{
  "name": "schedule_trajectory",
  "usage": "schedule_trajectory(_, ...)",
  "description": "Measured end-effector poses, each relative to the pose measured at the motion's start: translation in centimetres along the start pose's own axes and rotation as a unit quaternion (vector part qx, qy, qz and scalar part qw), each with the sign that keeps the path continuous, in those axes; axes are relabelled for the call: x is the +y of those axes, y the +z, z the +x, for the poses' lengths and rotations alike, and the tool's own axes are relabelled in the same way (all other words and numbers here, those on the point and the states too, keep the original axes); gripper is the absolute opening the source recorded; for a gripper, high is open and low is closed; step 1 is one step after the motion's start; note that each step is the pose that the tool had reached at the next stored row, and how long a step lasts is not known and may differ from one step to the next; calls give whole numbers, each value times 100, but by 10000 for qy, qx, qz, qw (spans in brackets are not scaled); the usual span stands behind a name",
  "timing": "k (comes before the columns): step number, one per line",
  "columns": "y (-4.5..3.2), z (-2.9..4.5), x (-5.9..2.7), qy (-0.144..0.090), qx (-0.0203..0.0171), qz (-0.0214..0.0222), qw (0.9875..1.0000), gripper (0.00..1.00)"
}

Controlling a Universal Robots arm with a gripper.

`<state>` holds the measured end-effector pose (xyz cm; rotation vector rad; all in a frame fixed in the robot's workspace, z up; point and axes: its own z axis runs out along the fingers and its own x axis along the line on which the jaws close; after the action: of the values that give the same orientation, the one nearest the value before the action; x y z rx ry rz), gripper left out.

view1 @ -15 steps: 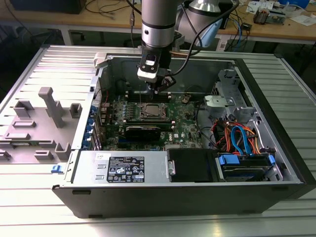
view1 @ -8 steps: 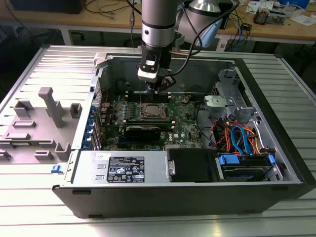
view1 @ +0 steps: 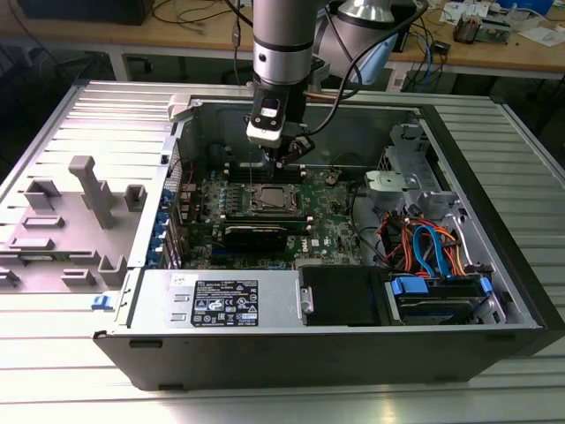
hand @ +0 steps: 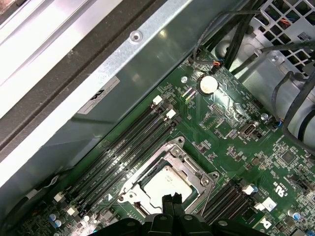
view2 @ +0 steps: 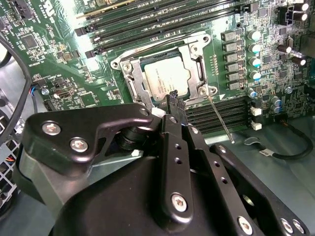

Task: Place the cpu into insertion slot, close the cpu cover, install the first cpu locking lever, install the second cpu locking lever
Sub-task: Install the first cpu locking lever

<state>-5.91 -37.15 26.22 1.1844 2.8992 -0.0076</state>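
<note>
The cpu (view2: 166,78) (hand: 165,187), a silvery square chip, lies in the insertion slot (view1: 271,201) on the green motherboard. The cpu cover (view2: 129,78) (hand: 194,178), a thin metal frame, lies flat around it. One thin locking lever (view2: 220,119) sticks out loose from a corner of the socket, past the memory slots. My gripper (view2: 174,98) (hand: 171,200) (view1: 284,159) hangs just above the socket's edge, fingertips together and holding nothing.
The motherboard sits deep in an open computer case (view1: 494,177). Long black memory slots (hand: 130,147) flank the socket. Cables and blue drive bays (view1: 437,265) fill the exterior view's right, and a power supply (view1: 221,300) sits at the front. A grey fixture tray (view1: 62,221) lies outside.
</note>
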Motion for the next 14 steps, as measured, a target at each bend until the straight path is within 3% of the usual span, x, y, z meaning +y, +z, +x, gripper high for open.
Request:
schedule_trajectory(6, 0, -1, -1, -333, 0, -3, 9994, 11)
schedule_trajectory(14, 0, 4, -5, -352, 0, -4, 9994, 11)
